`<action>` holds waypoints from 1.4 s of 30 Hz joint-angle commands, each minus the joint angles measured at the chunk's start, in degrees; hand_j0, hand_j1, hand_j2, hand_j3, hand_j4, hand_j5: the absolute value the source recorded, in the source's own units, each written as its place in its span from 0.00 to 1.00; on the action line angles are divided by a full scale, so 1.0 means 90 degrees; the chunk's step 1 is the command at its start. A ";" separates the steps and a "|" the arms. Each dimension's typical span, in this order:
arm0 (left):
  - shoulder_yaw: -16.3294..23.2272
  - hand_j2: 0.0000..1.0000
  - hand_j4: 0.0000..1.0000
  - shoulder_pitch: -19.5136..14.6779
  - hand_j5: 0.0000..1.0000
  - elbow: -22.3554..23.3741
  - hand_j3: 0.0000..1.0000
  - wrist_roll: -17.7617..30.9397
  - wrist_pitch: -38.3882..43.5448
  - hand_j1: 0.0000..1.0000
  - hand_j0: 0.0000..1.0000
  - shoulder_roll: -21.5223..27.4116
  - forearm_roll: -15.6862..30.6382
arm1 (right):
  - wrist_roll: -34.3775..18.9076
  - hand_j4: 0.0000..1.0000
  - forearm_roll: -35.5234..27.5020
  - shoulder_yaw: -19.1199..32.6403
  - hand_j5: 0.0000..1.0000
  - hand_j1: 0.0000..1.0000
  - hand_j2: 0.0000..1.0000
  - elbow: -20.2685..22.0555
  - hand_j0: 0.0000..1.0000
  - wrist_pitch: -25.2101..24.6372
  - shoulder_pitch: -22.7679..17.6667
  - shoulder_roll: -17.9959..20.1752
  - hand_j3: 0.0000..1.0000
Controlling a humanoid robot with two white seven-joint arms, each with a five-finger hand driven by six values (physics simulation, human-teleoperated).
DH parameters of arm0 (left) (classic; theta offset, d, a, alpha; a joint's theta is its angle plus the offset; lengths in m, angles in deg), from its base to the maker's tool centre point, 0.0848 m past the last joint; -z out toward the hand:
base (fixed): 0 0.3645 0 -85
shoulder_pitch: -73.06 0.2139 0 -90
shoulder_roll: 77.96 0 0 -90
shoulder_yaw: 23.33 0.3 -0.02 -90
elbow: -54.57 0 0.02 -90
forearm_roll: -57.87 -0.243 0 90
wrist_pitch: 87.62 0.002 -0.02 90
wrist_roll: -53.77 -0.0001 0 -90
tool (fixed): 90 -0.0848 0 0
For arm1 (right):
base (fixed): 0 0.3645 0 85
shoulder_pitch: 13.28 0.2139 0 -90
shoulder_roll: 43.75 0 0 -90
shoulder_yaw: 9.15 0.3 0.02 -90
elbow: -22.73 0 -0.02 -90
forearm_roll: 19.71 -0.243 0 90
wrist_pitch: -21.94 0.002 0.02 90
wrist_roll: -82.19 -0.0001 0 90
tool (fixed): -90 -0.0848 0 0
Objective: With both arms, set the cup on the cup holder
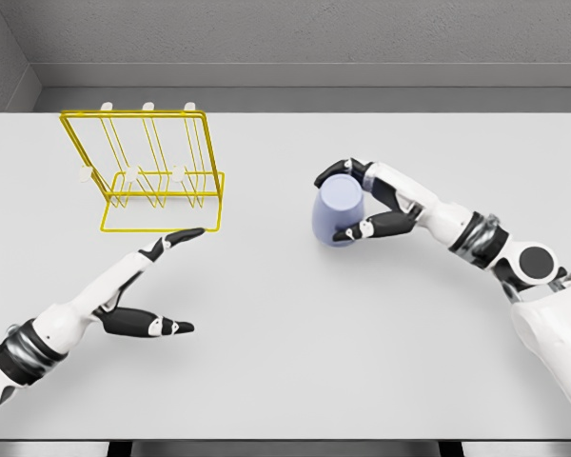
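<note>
1. Nearest the camera, at about 7 o'clock on the table, the left hand lies low with its fingers spread flat and holding nothing. The index finger points toward the cup holder and the thumb juts out sideways. This looks like a waiting pose, palm ready to receive.
2. The cup holder — a yellow wire rack with white-tipped pegs — stands upright at 10 o'clock, just beyond the left fingertips and well apart from the cup. Being on the left arm's side, it is probably out of easy reach for the right arm, hence a two-arm job.
3. The cup (pale lilac, seemingly mouth-down and slightly tilted) sits at about 1 o'clock of centre, clamped in the right hand — fingers around its far side, thumb across its near side. Whether it touches the table I cannot tell.
4. My judgement: the cup is secured, and a handover toward the left hand comes next; a loose side pinch could let it rotate.
</note>
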 commanded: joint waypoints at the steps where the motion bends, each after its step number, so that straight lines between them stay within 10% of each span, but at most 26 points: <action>1: -0.0028 1.00 1.00 -0.0010 1.00 -0.0004 1.00 -0.0001 -0.0004 1.00 1.00 0.0012 0.0014 | 0.0004 0.52 -0.0048 -0.0132 0.52 0.52 0.52 0.0018 0.52 -0.0009 0.0020 -0.0013 0.52; 32: 0.0060 1.00 1.00 0.0303 1.00 -0.0004 1.00 -0.0363 -0.0004 1.00 1.00 -0.0027 0.0824 | 0.0004 0.51 -0.0048 -0.1099 0.51 0.51 0.51 -0.0148 0.51 -0.0087 0.0264 -0.0325 0.51; 42: 0.0060 1.00 1.00 0.0303 1.00 -0.0004 1.00 -0.0353 -0.0004 1.00 1.00 -0.0047 0.0824 | 0.0004 0.96 0.0010 -0.1167 0.96 0.96 0.96 -0.0460 0.96 -0.0019 0.0283 -0.0335 0.96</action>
